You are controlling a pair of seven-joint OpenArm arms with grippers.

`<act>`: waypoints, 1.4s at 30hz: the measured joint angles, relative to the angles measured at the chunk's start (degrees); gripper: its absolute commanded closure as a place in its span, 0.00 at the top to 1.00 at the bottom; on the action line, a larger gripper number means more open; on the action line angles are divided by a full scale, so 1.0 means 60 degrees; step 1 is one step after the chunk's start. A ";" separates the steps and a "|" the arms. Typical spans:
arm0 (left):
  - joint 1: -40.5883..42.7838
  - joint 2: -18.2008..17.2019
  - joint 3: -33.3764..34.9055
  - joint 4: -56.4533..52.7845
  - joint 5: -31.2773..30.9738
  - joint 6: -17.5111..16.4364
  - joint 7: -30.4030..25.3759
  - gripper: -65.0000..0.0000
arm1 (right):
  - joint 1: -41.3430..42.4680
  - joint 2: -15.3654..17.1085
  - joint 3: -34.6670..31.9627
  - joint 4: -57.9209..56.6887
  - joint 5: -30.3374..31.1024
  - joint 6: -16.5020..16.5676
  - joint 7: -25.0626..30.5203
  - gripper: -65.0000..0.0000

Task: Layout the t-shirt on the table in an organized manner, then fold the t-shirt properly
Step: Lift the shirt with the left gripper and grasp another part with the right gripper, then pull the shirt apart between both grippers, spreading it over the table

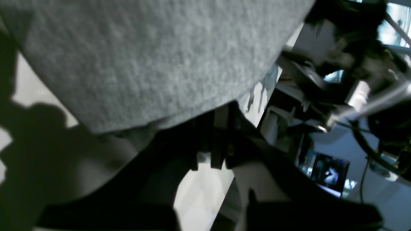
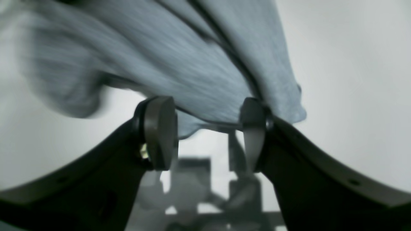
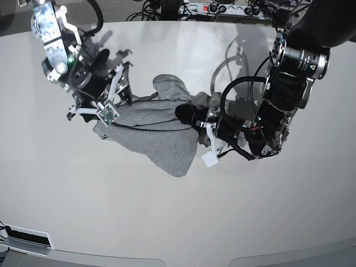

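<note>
Right now we see the t-shirt (image 3: 161, 130) bunched mid-table (image 3: 178, 222), stretched between both arms. Right fingers (image 2: 160, 128) stand apart, cloth edge draped just past the tips, touching one pad. Left fingers (image 3: 186, 114) are clamped together on the shirt's opposite side.

No legible text or labels anywhere.
</note>
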 measured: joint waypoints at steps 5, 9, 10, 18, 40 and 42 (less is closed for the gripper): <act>-0.0011 0.0000 0.0000 0.0000 -0.0015 0.0015 -0.0055 0.00 | 0.0914 -0.0426 0.0000 -0.0656 0.0069 0.0051 0.0127 0.03; -0.0419 -0.0004 0.0004 -0.0044 -0.0714 0.0076 0.0623 0.00 | 0.1738 -0.0452 -0.0029 -0.0652 0.0124 0.0055 -0.0229 0.00; -0.0667 -0.0004 0.0011 -0.0062 -0.1166 0.0080 0.0998 0.00 | 0.1953 -0.0455 -0.0033 -0.0601 0.0135 -0.0087 -0.0415 0.00; -0.2805 -0.0058 0.0011 -0.0044 -0.3730 -0.0029 0.1173 0.00 | 0.2470 0.0109 0.0109 0.2014 0.0036 -0.0732 -0.1224 0.00; -0.4036 -0.0237 0.0051 -0.0044 -0.3807 -0.0193 0.1217 0.00 | 0.2452 0.0404 0.0415 0.3319 -0.1555 -0.3202 -0.1942 0.56; -0.3661 -0.0215 0.0051 -0.0047 -0.3435 -0.0240 0.1209 0.00 | 0.2452 0.0408 0.0419 0.3319 -0.1555 -0.3206 -0.1938 0.56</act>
